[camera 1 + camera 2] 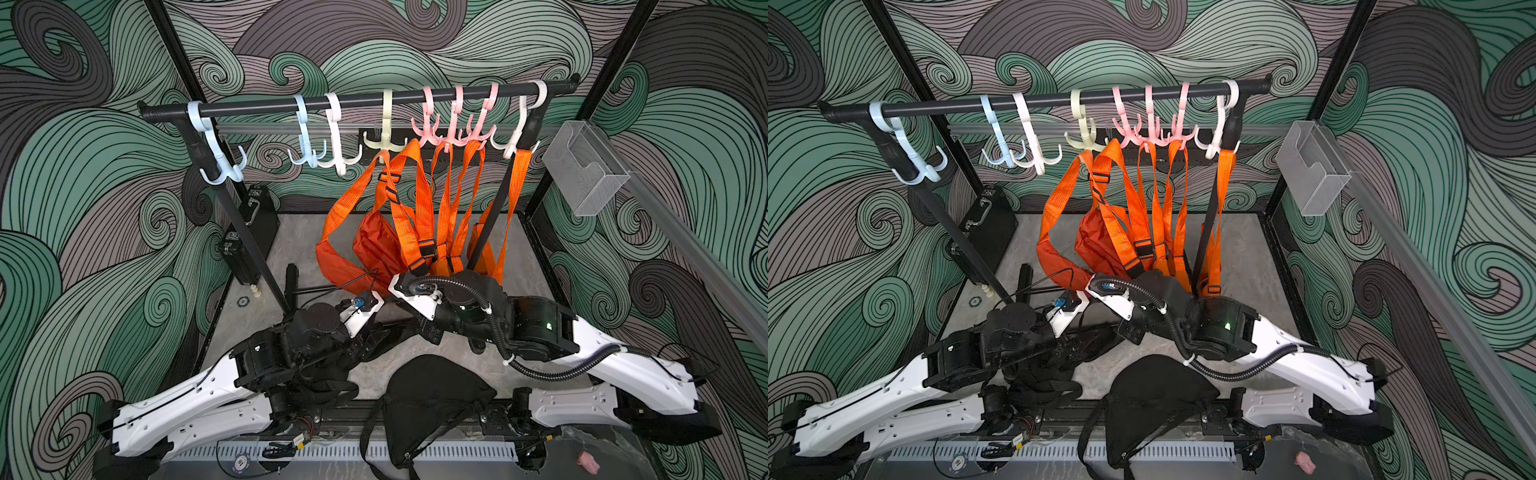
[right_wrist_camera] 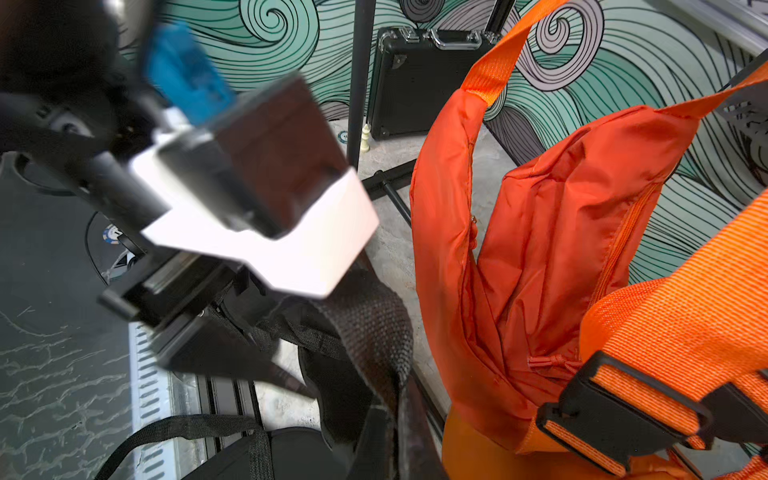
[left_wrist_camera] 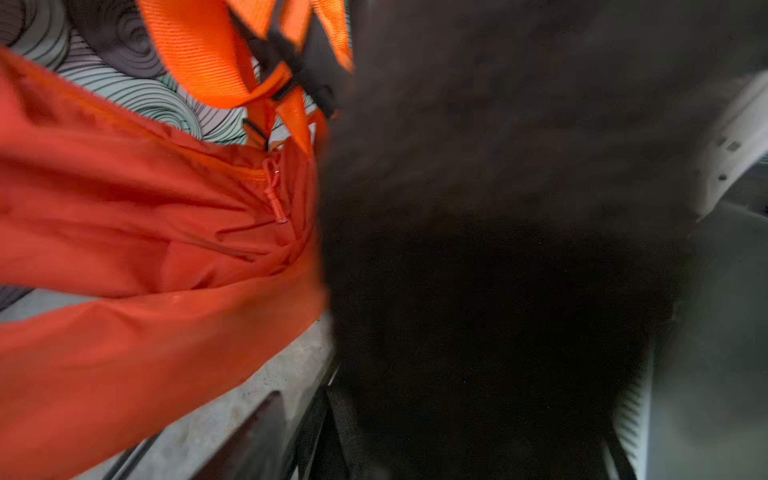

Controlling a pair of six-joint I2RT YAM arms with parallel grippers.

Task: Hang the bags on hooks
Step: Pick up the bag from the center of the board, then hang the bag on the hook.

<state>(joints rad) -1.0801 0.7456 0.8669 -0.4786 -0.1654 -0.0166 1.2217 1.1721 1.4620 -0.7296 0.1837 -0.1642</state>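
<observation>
Black bag (image 1: 432,399) lies at the bench's front edge, another black bag's strap (image 2: 365,332) running up into my right gripper (image 2: 392,432), which looks pinched shut on it. My left gripper (image 2: 266,365) sits just beside the strap, still apart but closing. If it catches only a fold, the loop could twist, snag the hanging orange bags (image 1: 374,245), or miss the free white hook (image 1: 338,153) beyond.
</observation>
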